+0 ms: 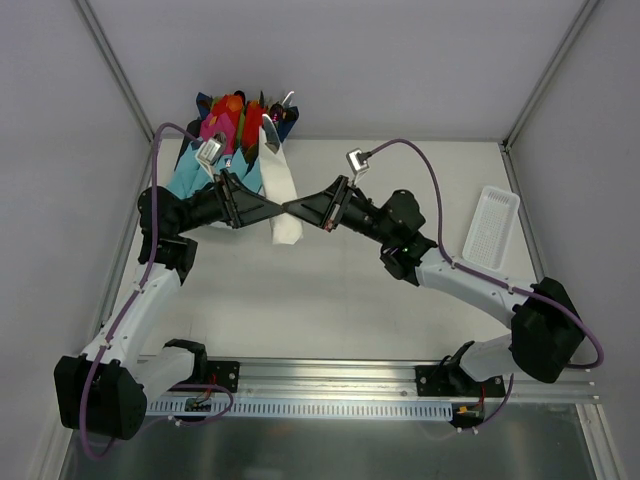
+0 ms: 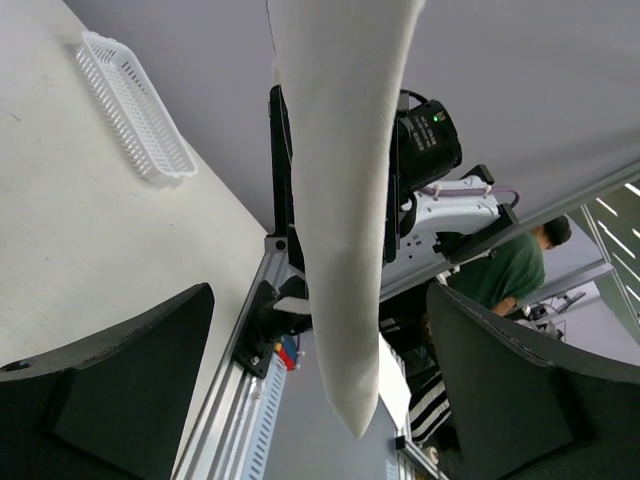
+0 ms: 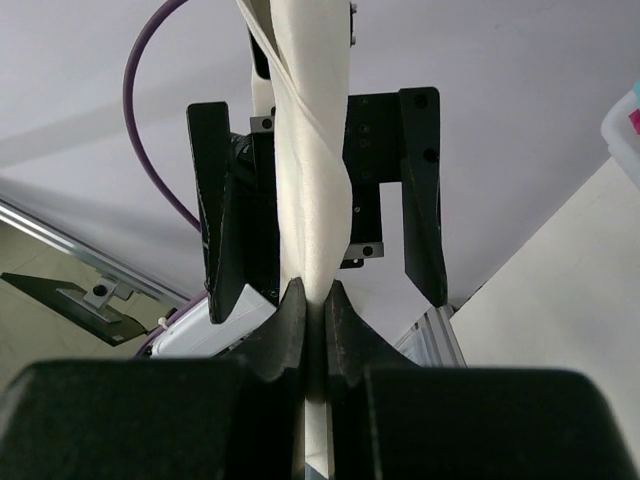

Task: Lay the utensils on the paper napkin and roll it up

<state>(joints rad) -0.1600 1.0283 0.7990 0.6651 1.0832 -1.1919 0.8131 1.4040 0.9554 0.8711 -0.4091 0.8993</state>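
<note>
- Paper napkin [image 1: 280, 180], top view: rolled into a white tube and slanted. Its upper end points toward the coloured napkin bundles [image 1: 232, 125] at the back, its lower end toward the arm bases. It appears held clear of the table [image 1: 330, 300].
- Same view: left hand [image 1: 272, 206] and right hand [image 1: 300, 208] meet nose to nose at the tube's middle, one from each side. The jaws cannot be read from here. A white tray [image 1: 492, 227] lies well apart, at the table's right edge.
- Utensils: none visible in any view. They are presumably wrapped inside the tube, but this cannot be confirmed.
- Left wrist view: the left hand's fingers [image 2: 130, 390] stand wide apart. The tube hangs between them and touches neither, so this hand carries nothing. The tube's lower end tapers to a free point in the air. A person [image 2: 510, 270] in a green shirt is visible beyond the rail [image 2: 230, 400].
- Right wrist view: the right hand's pads [image 3: 290, 320] are pinched tight on the tube, squeezing it narrow at the nip. This hand alone bears the roll. Twisted layers show above the grip, and the pinch likely keeps them from unwinding. The left hand's parted fingers flank the tube behind.
- Judgement: the rolling looks finished. What remains is probably setting the roll down without letting it spring open.
</note>
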